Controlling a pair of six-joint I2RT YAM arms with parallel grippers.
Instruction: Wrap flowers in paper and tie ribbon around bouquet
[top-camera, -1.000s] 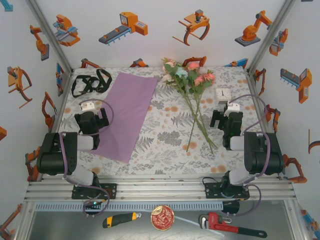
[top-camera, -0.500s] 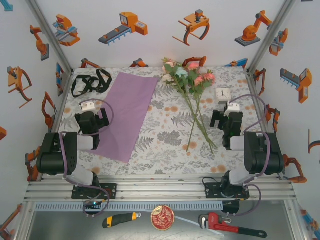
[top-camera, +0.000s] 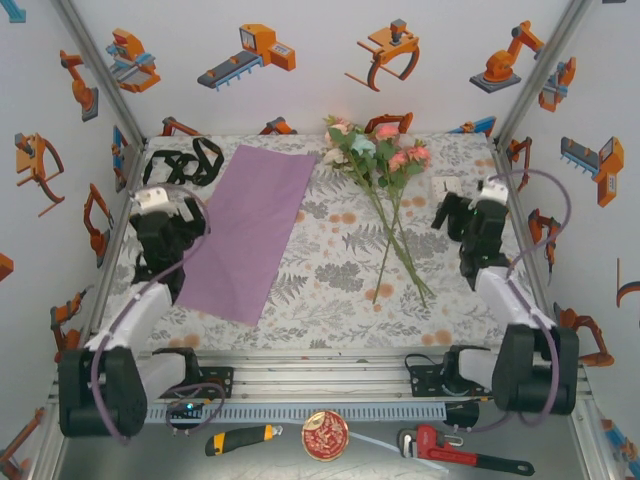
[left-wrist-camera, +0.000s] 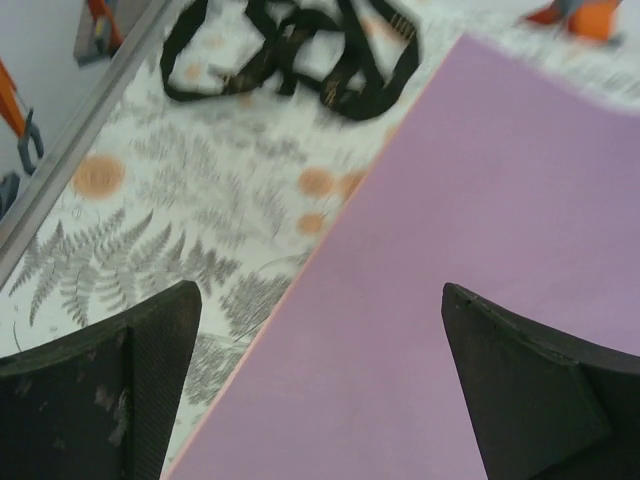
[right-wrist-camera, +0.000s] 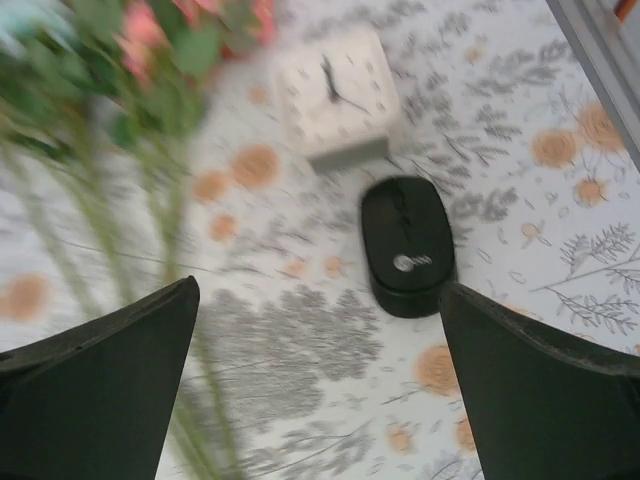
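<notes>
Over the table, top view: two arms reach from the near rail across a floral tablecloth (top-camera: 330, 285).
Top view, paper (top-camera: 250, 225): a lilac sheet lying flat left of centre, slanting from the far edge toward the near left.
Top view, ribbon (top-camera: 180, 165): a black strip in a loose heap at the far left corner, near the far end of the paper.
Top view, flowers (top-camera: 372, 152): blooms at the far side, stems fanning toward the near edge. They lie right of the paper and apart from it, unwrapped.
Top view, left gripper (top-camera: 180, 212): at the paper's left edge, near the ribbon.
Top view, right gripper (top-camera: 455, 212): right of the stems, beside a small white clock (top-camera: 447, 184).
Left wrist view, left gripper (left-wrist-camera: 318, 300): fingers (left-wrist-camera: 110, 390) spread wide, nothing between them.
Left wrist view, paper (left-wrist-camera: 480, 250): covers the right side, its edge running diagonally between the fingers.
Left wrist view, ribbon (left-wrist-camera: 300, 55): tangled loops on the cloth ahead, close to the paper's far corner.
Right wrist view, right gripper (right-wrist-camera: 318, 295): fingers (right-wrist-camera: 540, 390) spread wide, empty.
Right wrist view, clock (right-wrist-camera: 335, 95): ahead on the cloth, with a black computer mouse (right-wrist-camera: 407, 245) just beside it on the near side.
Right wrist view, flowers (right-wrist-camera: 150, 70): blurred at the left, stems running down past the left finger.
</notes>
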